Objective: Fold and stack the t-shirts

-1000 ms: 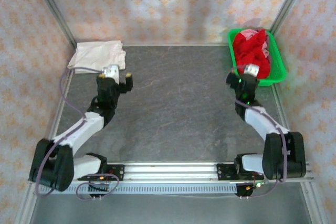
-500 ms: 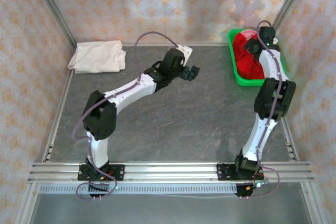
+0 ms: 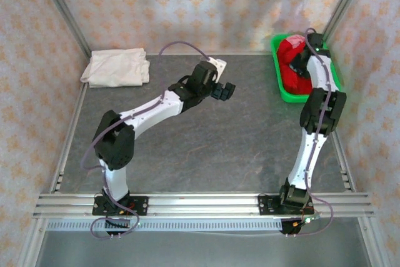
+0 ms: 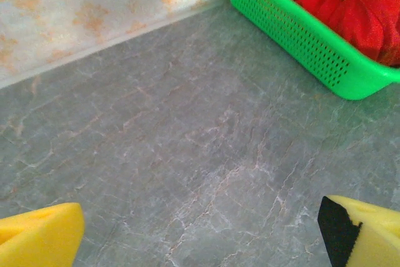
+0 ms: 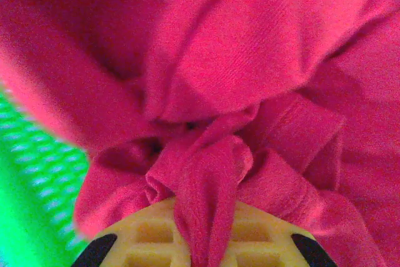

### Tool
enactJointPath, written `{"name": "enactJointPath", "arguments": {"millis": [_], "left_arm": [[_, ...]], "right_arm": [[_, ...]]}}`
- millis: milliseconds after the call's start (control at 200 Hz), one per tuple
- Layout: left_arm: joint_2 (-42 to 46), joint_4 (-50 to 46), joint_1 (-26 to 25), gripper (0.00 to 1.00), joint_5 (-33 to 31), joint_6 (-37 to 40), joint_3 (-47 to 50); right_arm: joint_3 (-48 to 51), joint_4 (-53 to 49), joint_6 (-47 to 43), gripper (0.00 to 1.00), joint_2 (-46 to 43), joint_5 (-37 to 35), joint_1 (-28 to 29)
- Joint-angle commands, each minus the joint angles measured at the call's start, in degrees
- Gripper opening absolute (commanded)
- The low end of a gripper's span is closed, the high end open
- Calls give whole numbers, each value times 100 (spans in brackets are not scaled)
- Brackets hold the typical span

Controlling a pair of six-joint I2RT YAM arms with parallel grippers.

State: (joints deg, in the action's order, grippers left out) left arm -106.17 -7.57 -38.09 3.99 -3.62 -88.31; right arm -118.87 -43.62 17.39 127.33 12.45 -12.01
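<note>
**My right fingers pinch the red t-shirt inside the tray, and my left fingers wait open over the middle of the counter**

Seen from above, my right arm reaches to the far right corner, where my right fingers (image 3: 298,65) dip into the green tray (image 3: 279,83). The red t-shirt (image 3: 289,50) lies heaped in that tray, directly under and around those fingers. In the right wrist view the shirt (image 5: 250,48) is a crumpled mound with no clear long axis. One twisted fold of it runs straight down between the yellow pads (image 5: 147,242), which look clamped on it.

My left fingers (image 3: 225,90) hover above the bare counter (image 3: 206,148) near its centre, well apart from the tray. In the left wrist view their yellow pads (image 4: 37,236) stand spread wide with nothing between them. From there the tray (image 4: 294,35) lies ahead and to the right, with red cloth (image 4: 362,10) mounded above its rim.

A cream t-shirt (image 3: 117,67) lies folded in the far left corner, away from both arms.

The right arm is plainly the nearer one to the red t-shirt. I judge that the next move is a lift straight up out of the tray, then a carry leftward onto open counter. The grip is on a single fold, so the rest of the shirt may drag over the rim.
</note>
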Motion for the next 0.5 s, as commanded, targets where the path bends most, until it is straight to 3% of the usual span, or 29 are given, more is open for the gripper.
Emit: {"name": "enactJointPath", "arguments": {"millis": [0,250,495], "left_arm": [[685,130,80,97,-128,-87,104],[1794,534,226,99,-92,-130,692],[3002,1277,562,100,101,-250,1813]], "right_arm": [[121,-185,-20,1,-1560,-425,138],[-234,-657,-508,0,-2981,-1077,889],[-267,-166,-1147,0,-4212,-1675,2749]]}}
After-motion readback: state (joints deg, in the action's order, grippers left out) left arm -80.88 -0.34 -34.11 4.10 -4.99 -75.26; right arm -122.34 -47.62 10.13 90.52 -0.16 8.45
